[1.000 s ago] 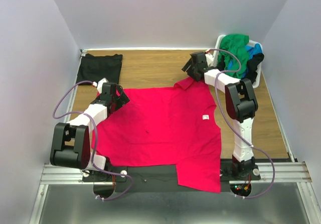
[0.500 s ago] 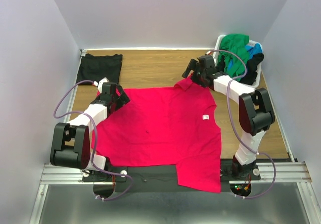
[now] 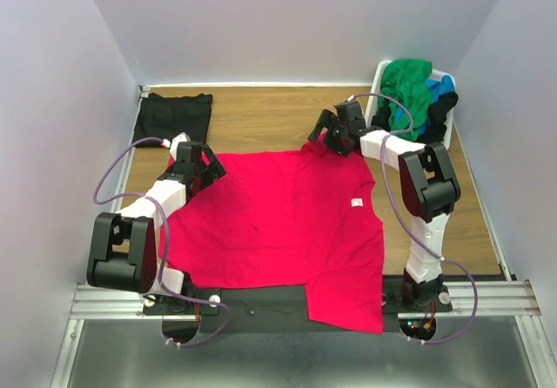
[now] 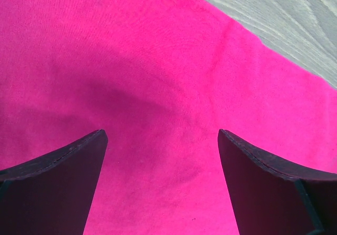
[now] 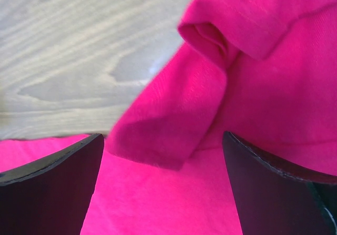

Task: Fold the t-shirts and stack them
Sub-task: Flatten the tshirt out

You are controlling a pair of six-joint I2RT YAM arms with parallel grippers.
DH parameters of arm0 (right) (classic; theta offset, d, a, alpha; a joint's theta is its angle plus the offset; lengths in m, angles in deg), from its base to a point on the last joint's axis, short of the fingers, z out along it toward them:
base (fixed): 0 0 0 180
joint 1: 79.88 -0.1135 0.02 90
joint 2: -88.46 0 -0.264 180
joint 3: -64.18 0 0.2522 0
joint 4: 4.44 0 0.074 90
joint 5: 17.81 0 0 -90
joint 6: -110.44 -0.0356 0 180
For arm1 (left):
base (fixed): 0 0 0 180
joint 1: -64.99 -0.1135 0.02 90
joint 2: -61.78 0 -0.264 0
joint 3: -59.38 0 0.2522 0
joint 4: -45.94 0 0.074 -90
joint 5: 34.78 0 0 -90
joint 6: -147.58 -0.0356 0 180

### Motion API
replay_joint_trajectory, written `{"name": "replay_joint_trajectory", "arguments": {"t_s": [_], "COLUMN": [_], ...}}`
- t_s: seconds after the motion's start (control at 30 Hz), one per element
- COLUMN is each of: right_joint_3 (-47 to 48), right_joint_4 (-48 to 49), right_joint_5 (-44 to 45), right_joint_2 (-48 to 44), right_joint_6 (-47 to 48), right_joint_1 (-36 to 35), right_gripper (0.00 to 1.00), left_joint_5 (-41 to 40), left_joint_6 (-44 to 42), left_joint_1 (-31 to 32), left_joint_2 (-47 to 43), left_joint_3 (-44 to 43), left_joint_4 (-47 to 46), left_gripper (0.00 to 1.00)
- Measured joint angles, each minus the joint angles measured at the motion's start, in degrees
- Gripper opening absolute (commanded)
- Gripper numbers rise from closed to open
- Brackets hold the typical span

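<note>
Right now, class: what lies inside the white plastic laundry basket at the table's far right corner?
A green cloth shirt heaps on top, with a blue cloth shirt and a black cloth shirt showing beneath. Anything deeper in the white plastic laundry basket is covered.

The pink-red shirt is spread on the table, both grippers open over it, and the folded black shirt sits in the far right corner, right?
No. The top external view shows the black shirt in the far left corner, not the right. The rest holds: the pink-red shirt lies spread, with the left gripper and right gripper open over it.
</note>
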Motion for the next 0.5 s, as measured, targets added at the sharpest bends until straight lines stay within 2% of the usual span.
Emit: {"name": "replay_joint_trajectory", "arguments": {"t_s": [0.5], "right_joint_3": [1.4], "right_joint_4": [2.4], "right_joint_5": [-2.4], "right_joint_2": [2.1], "right_joint_6": [-1.5], "right_joint_1": [-0.4], "right_gripper": [1.0], "left_joint_5": [0.0], "left_joint_6": [-0.2], "left_joint_1": [0.0], "left_joint_2": [0.0], "left_joint_3": [0.0], "left_joint_4": [-0.4], "left_gripper": [0.99]}}
